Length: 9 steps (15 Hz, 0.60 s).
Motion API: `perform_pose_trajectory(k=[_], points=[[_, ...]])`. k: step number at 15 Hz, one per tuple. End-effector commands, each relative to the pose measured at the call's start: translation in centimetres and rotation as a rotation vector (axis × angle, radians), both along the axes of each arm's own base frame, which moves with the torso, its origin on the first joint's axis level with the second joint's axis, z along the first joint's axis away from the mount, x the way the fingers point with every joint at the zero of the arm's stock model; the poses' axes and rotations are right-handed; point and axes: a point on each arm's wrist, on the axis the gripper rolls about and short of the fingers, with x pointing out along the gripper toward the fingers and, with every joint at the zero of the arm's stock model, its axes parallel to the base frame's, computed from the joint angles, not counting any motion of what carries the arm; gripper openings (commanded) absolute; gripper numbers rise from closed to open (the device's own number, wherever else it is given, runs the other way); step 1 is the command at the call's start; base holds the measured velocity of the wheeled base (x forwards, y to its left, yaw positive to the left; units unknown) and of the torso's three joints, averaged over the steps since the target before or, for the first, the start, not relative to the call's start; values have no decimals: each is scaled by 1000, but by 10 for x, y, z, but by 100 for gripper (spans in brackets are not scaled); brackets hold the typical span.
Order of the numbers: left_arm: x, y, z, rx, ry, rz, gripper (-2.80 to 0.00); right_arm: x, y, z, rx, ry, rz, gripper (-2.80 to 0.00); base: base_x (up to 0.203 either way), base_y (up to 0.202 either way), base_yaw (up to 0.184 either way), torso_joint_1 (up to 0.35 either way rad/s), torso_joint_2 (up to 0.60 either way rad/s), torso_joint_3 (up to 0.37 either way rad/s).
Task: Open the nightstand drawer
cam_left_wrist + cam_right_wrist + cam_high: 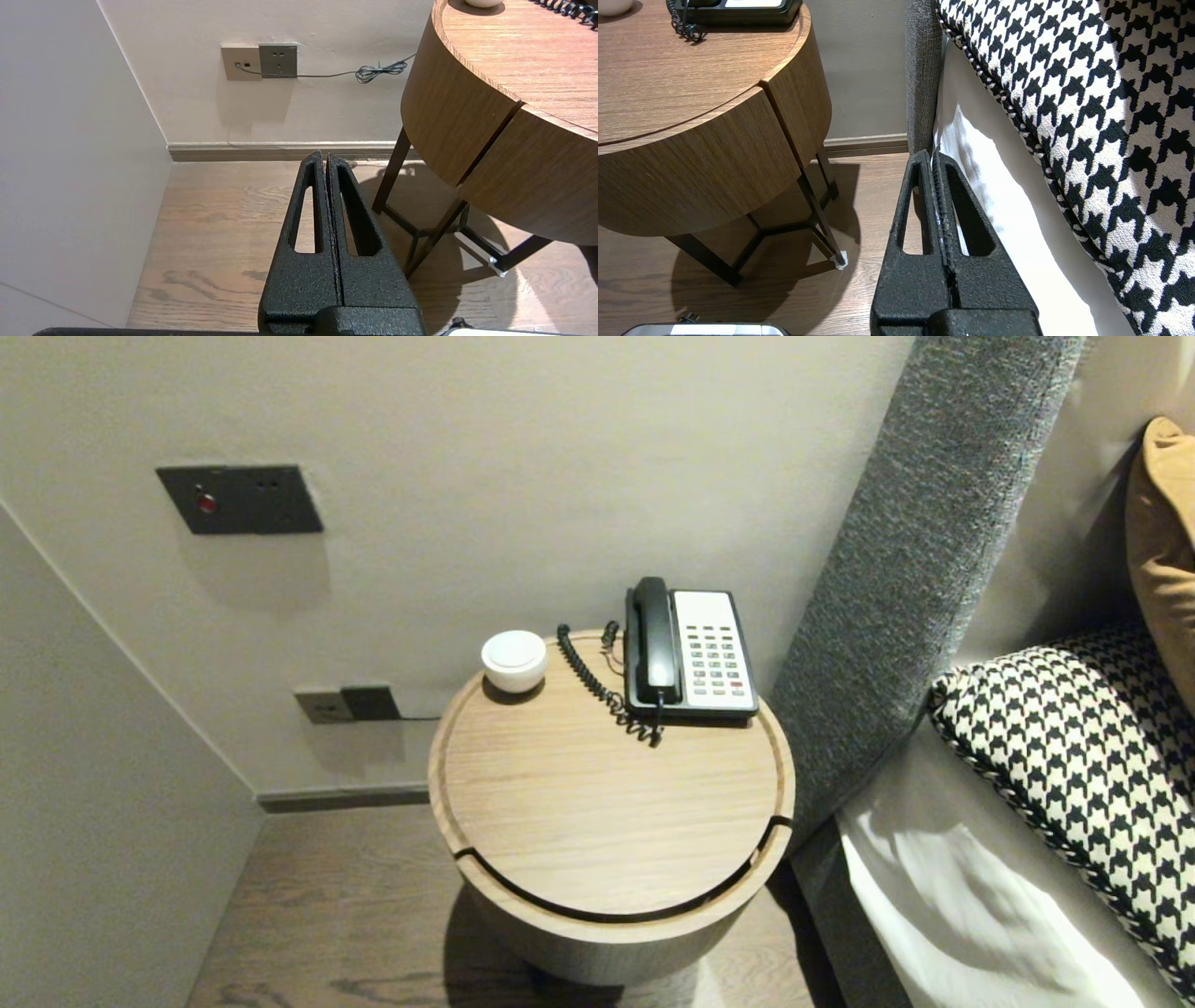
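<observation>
A round wooden bedside table [597, 821] stands before me. At its back right sits a desk telephone [711, 653] with a black handset [653, 635] on its cradle and a coiled cord [597, 686]. A small white round object [513, 660] rests at the table's back left. Neither arm shows in the head view. My left gripper [324, 156] is shut and empty, low over the wood floor, left of the table [490, 107]. Shut and empty too, my right gripper [933, 155] hangs low between the table [714, 140] and the bed's white sheet [1008, 196].
A grey upholstered headboard [915, 560] rises right of the table, with a houndstooth pillow [1074, 737] and white bedding [962, 915]. The wall behind carries a dark switch panel [241, 499] and a socket [278, 60] with a cable. A side wall [70, 163] closes the left.
</observation>
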Motion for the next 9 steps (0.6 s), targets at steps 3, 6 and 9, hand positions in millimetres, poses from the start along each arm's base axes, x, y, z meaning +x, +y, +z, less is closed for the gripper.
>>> perform_pose_trajectory(k=[3,6,9], points=[[0,0,0,-1,0,1,-280,3,0,-11,-2,37,-1,-280,0,0,0,0,0,0],[0,0,0,0,0,1,-280,3,0,-11,0,39,-1,-280,0,0,0,0,0,0],[0,0,0,0,-2,1,-280,3,0,-11,0,39,-1,-280,0,0,0,0,0,0]])
